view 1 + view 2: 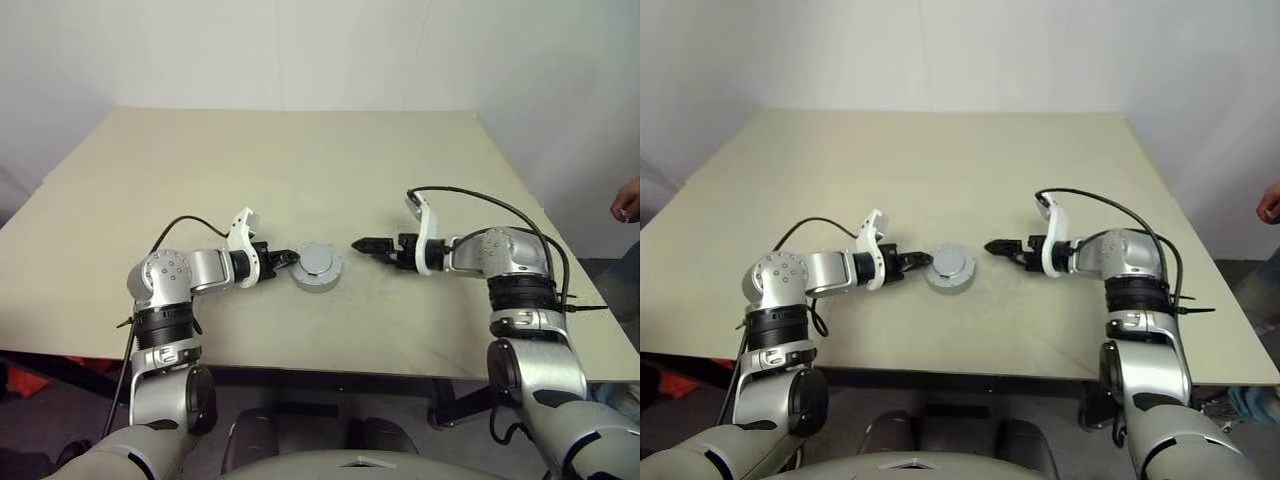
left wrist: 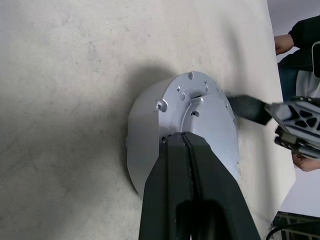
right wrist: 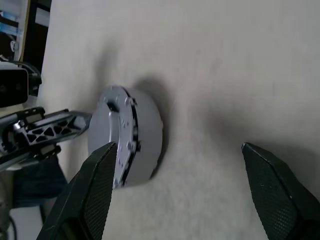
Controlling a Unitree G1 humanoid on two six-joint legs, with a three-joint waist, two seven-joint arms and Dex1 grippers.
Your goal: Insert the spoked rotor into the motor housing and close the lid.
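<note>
Lid-closing step, looks near done: lid [image 2: 200,115] sits atop motor housing [image 1: 316,267], mid-table [image 1: 300,160]. My left gripper [image 1: 287,259] clenched empty, tips pressing on lid edge. My right gripper [image 1: 362,245] splayed wide, just beside housing, holding nothing. Next, my guess: check lid seated flush, back off. Housing: grey round puck, dark seam under lid; rotor hidden inside.

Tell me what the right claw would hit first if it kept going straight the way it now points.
Most likely the lid on the closed motor housing. The right claw, open, points across the table at that assembly, with bare tabletop between. The shut left claw sits at its far side. Depth is uncertain.
</note>
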